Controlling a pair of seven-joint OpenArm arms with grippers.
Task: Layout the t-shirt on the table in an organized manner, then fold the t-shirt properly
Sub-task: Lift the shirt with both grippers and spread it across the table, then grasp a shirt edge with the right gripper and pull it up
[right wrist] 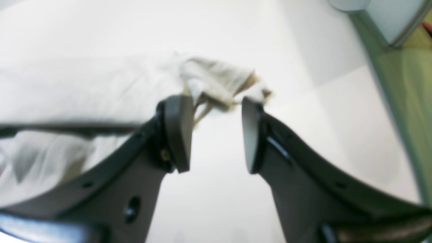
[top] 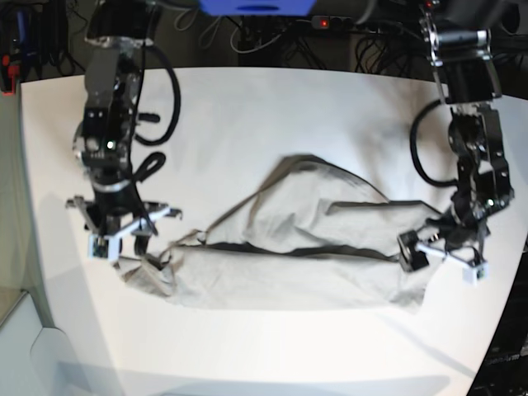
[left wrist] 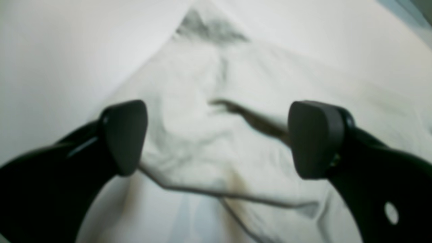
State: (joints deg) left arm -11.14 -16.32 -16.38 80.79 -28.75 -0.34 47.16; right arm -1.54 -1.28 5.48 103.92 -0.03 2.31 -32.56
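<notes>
T-shirt cloth lies rumpled and stretched sideways across the near middle of the white table, part of it folded over itself. Left gripper hovers over one end with jaws spread wide and empty. Right gripper stands parted at the other end, bunched hem just beyond its tips.

The t-shirt, plain light grey-beige, lies rumpled and partly doubled over across the front half of the white table, creased, one end bunched.
</notes>
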